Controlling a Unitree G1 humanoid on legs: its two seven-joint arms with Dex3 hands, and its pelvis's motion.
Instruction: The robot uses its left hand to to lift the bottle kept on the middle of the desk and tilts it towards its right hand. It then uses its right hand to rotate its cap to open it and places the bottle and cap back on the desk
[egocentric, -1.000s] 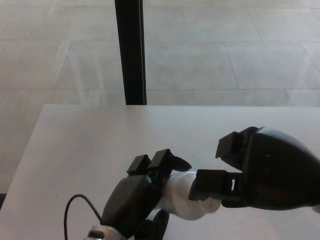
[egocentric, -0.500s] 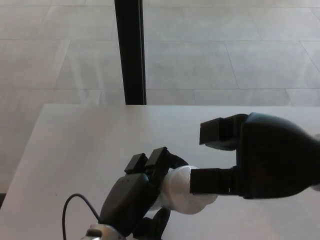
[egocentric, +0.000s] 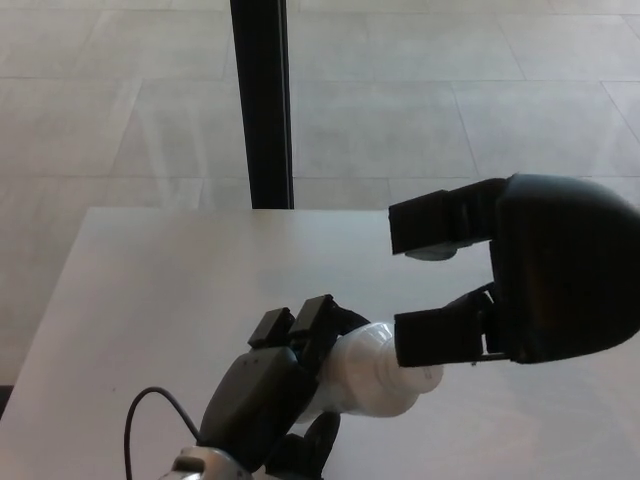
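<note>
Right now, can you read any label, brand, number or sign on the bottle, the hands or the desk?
None readable.
The white bottle in the left hand shows a plain surface, no label on the side facing the camera.
The right hand is plain black, with no marking in view.
The desk is bare white, with no print.

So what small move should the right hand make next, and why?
Probably close back onto the bottle's neck. The right hand is open, its fingers apart above and beside the white bottle, which the left hand holds tilted toward it. Whether the cap is off is unclear.
</note>
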